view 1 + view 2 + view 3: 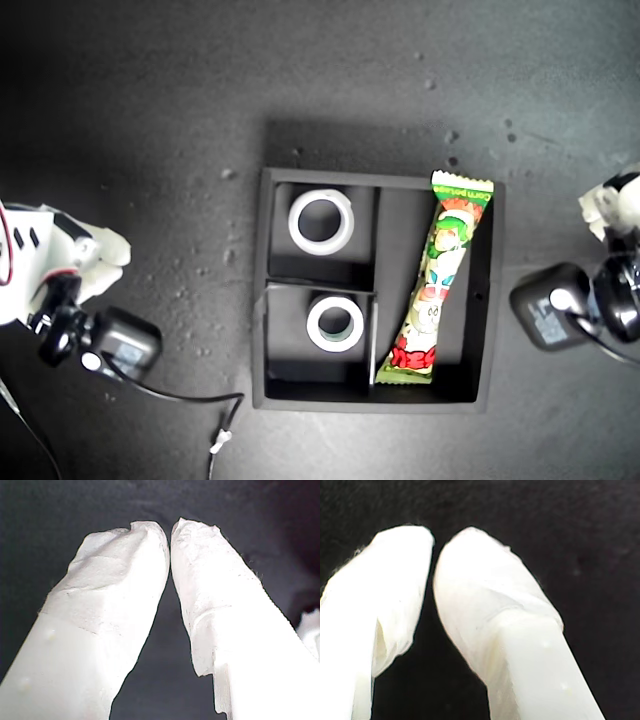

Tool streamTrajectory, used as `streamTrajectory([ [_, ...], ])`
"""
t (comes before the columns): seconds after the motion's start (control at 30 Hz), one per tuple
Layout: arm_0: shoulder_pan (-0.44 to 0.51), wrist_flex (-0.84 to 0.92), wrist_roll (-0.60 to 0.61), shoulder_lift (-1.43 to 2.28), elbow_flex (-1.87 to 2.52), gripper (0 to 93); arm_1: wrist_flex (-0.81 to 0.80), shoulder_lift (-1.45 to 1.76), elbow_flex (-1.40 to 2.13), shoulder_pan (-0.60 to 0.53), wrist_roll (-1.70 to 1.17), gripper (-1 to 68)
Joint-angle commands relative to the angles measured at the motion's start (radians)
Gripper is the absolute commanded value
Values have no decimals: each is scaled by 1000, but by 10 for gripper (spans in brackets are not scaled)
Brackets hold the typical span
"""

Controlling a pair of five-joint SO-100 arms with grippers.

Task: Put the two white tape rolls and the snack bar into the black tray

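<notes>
1. Three items lie inside the black tray (490, 300), which sits at the middle of the exterior view on a dark tabletop (150, 120).
2. First tape roll (321, 221): flat in the small square compartment nearer the exterior view's top, on the tray's left half in that view.
3. Second tape roll (335, 323): flat in the small square compartment just below the first in the exterior view; its inner core looks greenish-grey. A wall of the tray stands between the two rolls.
4. Snack bar (437, 280): lengthwise in the long compartment at the exterior view's right half of the tray, slightly slanted, its upper crimped end resting against the tray's top wall.
5. Two arms appear in the exterior view, one (70, 290) at its left edge and one (590, 290) at its right edge. Both stand well apart from the tray; neither touches any item. The wrist views show only dark surface behind the fingers, so which arm is first and which is second cannot be told.
6. My first gripper (170, 530): white padded fingers (115, 595) pressed together at the tips, nothing between them; dark tabletop behind.
7. My second gripper (434, 547): white fingers (485, 610) nearly together, with only a thin dark slit at the tips, nothing pinched; dark tabletop behind.
8. Cable (190, 397): runs from the arm at the exterior view's left toward the tray's lower left corner in that view, ending in a small connector beside it.
</notes>
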Motion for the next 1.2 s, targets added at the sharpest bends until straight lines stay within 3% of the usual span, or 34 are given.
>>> streamTrajectory([
  [0.0,-14,-15,-18,118,78,1,-58,181,166,48,21,-6],
  [0.17,-6,-15,-29,347,218,1,-124,460,402,72,34,-6],
  [0.3,2,3,-40,598,364,1,-276,799,706,81,63,-6],
  [0.47,20,187,-67,988,523,1,-430,1218,1109,20,117,-7],
  [0.67,21,216,-75,994,534,1,-465,1813,1523,-38,193,-7],
  [0.87,9,268,-89,994,534,0,-480,1822,1709,-32,244,-7],
  [1.0,20,390,-202,994,534,2,-568,1816,1859,-28,299,-6],
  [1.1,23,449,-201,989,534,2,-491,1822,1859,-57,359,-4],
  [1.17,75,449,-233,992,534,2,-431,1822,1859,-72,434,-1],
])
